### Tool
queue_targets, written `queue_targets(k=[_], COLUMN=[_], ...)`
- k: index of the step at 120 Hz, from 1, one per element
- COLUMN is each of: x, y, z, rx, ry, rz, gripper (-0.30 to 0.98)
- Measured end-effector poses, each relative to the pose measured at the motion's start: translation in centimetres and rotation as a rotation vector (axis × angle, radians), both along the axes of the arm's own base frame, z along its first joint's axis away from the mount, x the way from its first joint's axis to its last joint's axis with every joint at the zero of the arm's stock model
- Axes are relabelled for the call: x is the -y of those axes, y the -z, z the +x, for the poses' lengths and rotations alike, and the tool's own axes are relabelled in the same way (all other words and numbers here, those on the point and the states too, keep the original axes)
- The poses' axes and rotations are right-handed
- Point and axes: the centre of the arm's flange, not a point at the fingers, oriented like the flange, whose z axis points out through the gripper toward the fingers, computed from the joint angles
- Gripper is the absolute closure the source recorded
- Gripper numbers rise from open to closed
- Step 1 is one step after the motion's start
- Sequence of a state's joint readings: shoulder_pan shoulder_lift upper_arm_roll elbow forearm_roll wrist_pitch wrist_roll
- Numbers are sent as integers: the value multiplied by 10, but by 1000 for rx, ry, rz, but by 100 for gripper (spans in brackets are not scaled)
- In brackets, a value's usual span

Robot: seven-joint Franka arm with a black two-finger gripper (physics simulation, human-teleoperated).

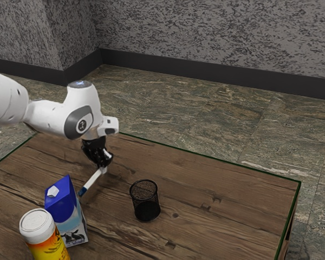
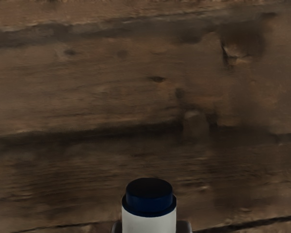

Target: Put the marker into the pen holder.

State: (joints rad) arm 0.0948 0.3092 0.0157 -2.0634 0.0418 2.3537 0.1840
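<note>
Pincer (image 1: 103, 163) clamped on the marker (image 1: 92, 181).
The marker is held tilted, its blue end pointed downward near the blue-and-white carton (image 1: 63, 206); the empty mesh pen holder (image 1: 145, 208) is seen upright, apart from it, on the wooden table (image 1: 227, 216); beside the carton, a white-lidded yellow container (image 1: 47, 247) is placed.

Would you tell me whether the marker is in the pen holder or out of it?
Out: in the exterior view, the marker slants down from the gripper, with bare table between it and the pen holder.
</note>
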Motion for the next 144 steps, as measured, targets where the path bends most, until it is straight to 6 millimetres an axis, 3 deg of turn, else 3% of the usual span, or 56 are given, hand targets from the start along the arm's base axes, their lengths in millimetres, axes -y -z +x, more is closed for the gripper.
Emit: queue_targets(k=[4,11,17,23,35,44,61,72,93,114,128,144], x=[17,63,95,122,170,180,163,163,181,210,230,247], y=[-32,-99,-142,-167,-194,-197,-190,-182,-185,-187,-169,-128], z=[3,-1,-9,-18,-32,-34,-27,-24,-27,-35,-40,-43], rx=[53,163,235,277,327,332,321,309,317,321,287,210], ry=[30,112,169,218,303,314,269,260,281,327,356,381], rz=[0,8,12,12,5,1,1,-2,-10,-20,-26,-31], gripper=[74,75,76,77,78,78,78,77,76,76,75,74])
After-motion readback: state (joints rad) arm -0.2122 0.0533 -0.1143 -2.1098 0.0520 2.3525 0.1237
